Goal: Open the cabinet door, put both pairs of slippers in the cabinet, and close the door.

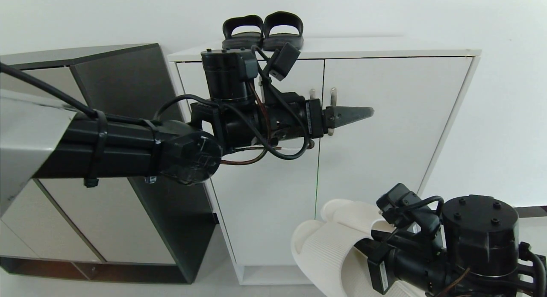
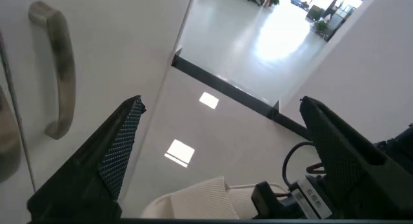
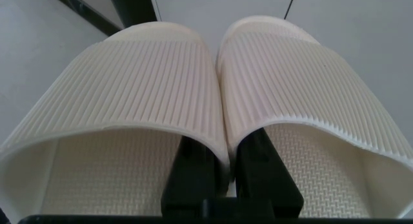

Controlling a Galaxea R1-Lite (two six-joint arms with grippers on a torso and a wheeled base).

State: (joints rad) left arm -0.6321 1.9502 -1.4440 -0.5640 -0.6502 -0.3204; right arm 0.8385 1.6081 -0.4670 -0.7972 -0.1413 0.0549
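Two ribbed white slippers (image 3: 142, 75) | right fingers (image 3: 193, 179) pinch them | left fingers (image 2: 110, 166) spread, wedge-shaped

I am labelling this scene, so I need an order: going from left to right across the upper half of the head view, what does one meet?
Grey cabinet → black slippers → right door handle → left gripper. White slippers, lower down, overlap these and are left out.

**Colours and patterns, by item**

- white cabinet (image 1: 384, 139): plain matt white; handles (image 1: 333, 96) brushed silver.
- black slippers (image 1: 263, 30), on top of it: plain black.
- cream slippers (image 1: 337, 245), low in front of it: finely ribbed straps, embossed weave insoles.
- second cabinet (image 1: 124, 83), beside it: dark grey frame, pale panels.
- left gripper (image 1: 361, 113): black, cross-hatched pads (image 2: 122, 150).
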